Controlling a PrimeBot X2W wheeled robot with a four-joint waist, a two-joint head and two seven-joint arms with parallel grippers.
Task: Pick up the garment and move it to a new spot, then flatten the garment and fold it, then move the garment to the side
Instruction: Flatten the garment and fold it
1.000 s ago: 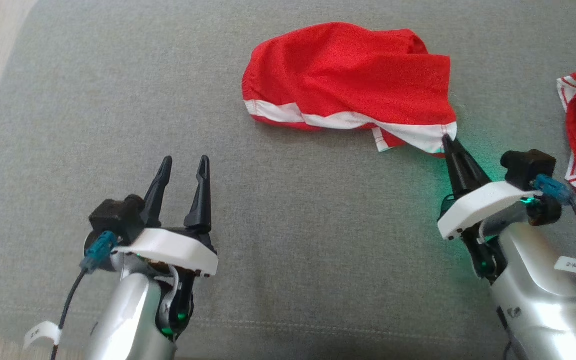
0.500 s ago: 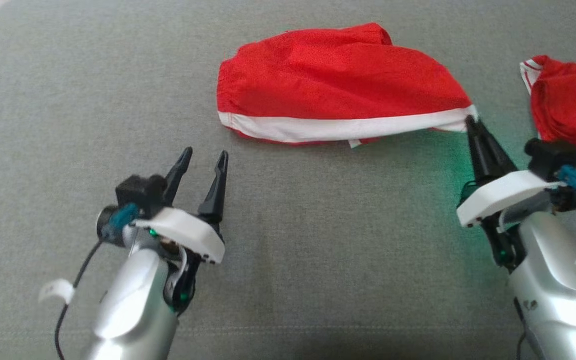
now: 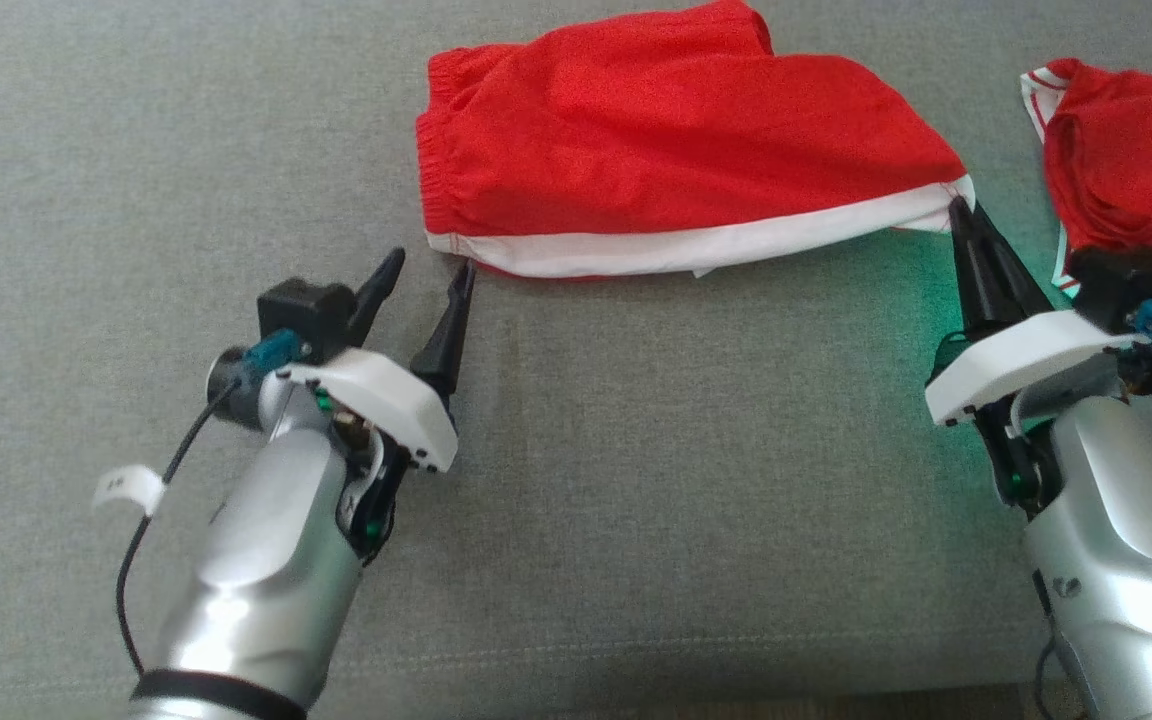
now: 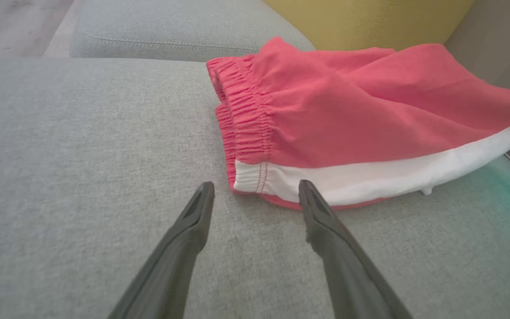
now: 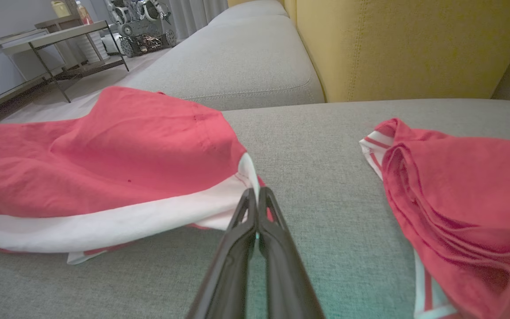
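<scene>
The flattening step is judged to be in hand. The garment [image 3: 676, 150], a pair of red shorts with a white stripe [image 3: 696, 250] along its near edge, is laid on the grey sofa seat [image 3: 636, 480], spread out lengthwise but with a rumpled rise along its far side. The right gripper [image 3: 961, 210] is set at the garment's near right corner. Its jaws are pressed fully together on the end of the white stripe, so that corner is pinched and appears to be lifted slightly. The left gripper [image 3: 433, 262] is placed just in front of the garment's near left corner, where the stripe meets the gathered waistband [image 4: 241, 119]. Its jaws are spread wide and nothing is held in them. One fingertip lies right at the cloth edge, but whether it touches cannot be told. The next move is judged to call for the left jaws to be eased forward and down around that corner, with one finger slipped under the cloth, and then closed. After that the near edge could be drawn taut between the two grips and the rumple pulled flat. Care would be needed so that only the corner layers are caught. By count, two grippers are seen, one gripping and one empty. Two red-and-white garments are seen, and the second garment [image 3: 1116, 170] lies crumpled just beyond the garment's right end, apart from it. One yellow back cushion [image 5: 392, 44] stands behind the garment.
</scene>
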